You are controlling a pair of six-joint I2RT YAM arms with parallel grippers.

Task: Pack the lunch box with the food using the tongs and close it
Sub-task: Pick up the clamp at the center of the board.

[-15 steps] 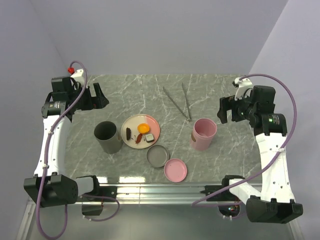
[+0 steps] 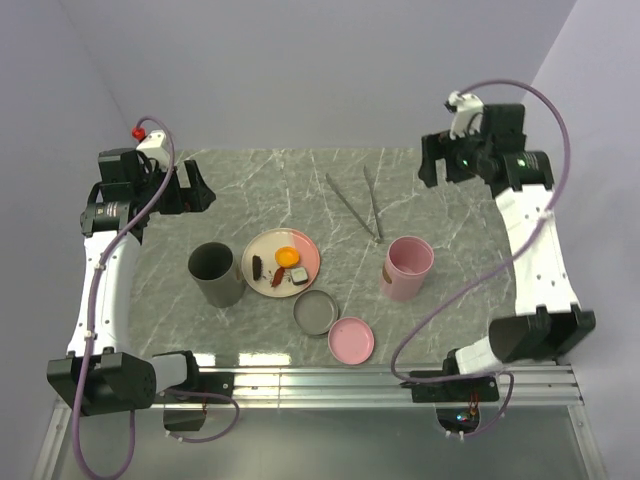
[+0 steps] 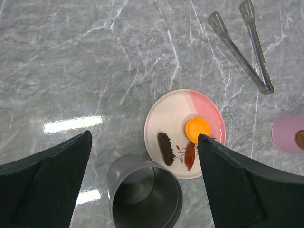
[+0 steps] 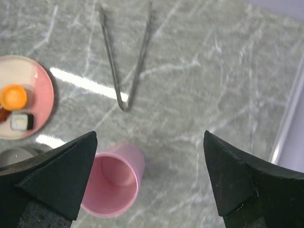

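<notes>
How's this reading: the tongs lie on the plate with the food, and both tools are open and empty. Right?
No. The top view shows the tongs on the table beyond the plate, not on it. The food is on the plate, and the left tool and right tool are open and empty.

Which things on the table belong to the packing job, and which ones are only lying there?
For the job:
- tongs
- food
- grey container and pink container
- grey lid and pink lid; with the containers, these are probably the lunch box

Only lying there:
- plate, which merely carries the food
</notes>
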